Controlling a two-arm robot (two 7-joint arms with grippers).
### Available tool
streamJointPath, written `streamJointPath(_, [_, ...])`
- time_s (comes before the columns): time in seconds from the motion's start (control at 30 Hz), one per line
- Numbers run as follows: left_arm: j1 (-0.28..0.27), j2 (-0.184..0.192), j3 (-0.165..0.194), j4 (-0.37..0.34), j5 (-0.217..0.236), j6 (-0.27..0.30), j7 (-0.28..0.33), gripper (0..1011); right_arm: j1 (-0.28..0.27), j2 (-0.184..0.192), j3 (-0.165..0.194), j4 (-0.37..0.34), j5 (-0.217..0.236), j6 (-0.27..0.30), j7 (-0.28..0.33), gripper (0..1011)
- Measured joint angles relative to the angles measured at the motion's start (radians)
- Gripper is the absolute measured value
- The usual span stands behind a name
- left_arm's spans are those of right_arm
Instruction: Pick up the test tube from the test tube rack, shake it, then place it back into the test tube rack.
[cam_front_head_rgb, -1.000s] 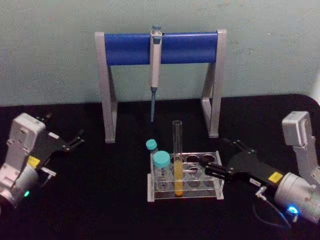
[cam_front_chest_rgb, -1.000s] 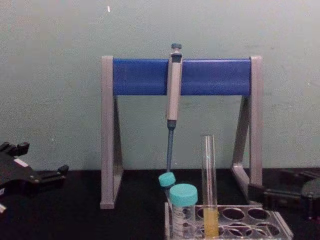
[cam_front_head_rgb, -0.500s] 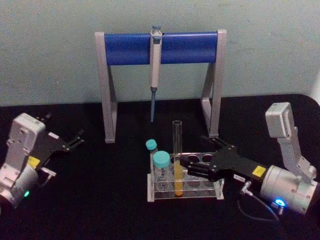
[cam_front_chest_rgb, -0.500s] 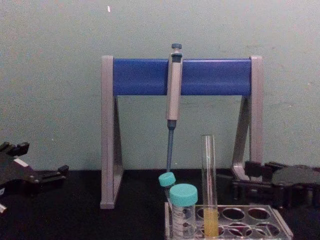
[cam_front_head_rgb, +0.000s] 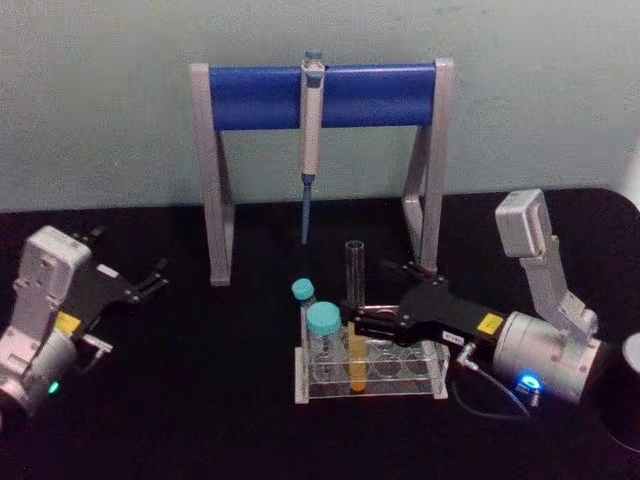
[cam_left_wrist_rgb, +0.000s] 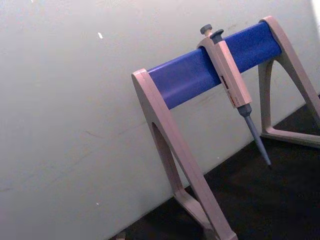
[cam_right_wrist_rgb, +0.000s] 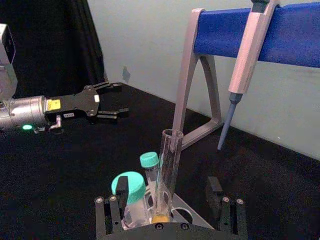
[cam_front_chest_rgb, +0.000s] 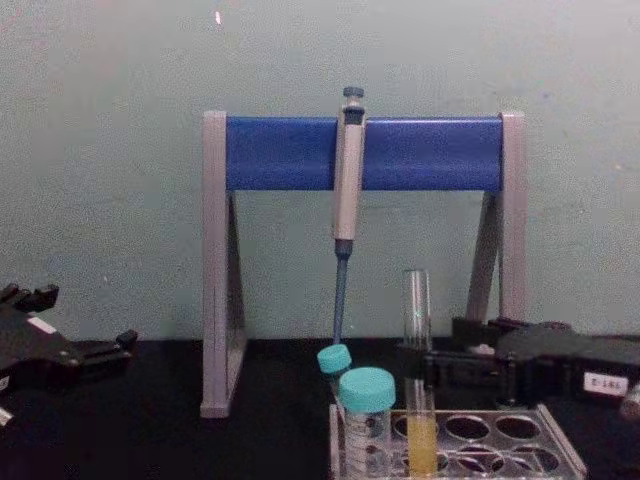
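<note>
R gripper: jaws wide apart, straddling tall clear glass test tube at approx mid-height. No contact seen, nothing held. Tube upright in a hole of low clear plastic rack, yellow-orange liquid at bottom, just beside teal-capped tubes. L gripper: fingers apart, empty, parked far left over black table.

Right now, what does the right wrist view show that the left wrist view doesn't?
Right wrist view, not left wrist: the test tube standing in the test tube rack, flanked by the open right gripper, two teal-capped tubes, and the open left gripper farther off. Left wrist view, not right wrist: the plunger button and a second grey leg. Both: the pipette hanging on the blue-barred stand.
</note>
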Motion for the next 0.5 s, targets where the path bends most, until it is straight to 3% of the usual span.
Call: streamJointPath(0.5, [0.000, 0.000, 0.000, 0.000, 0.000, 0.000, 0.000, 1001, 0.033, -0.020, -0.024, 0.033, -0.011, -0.004, 0.013, 1000])
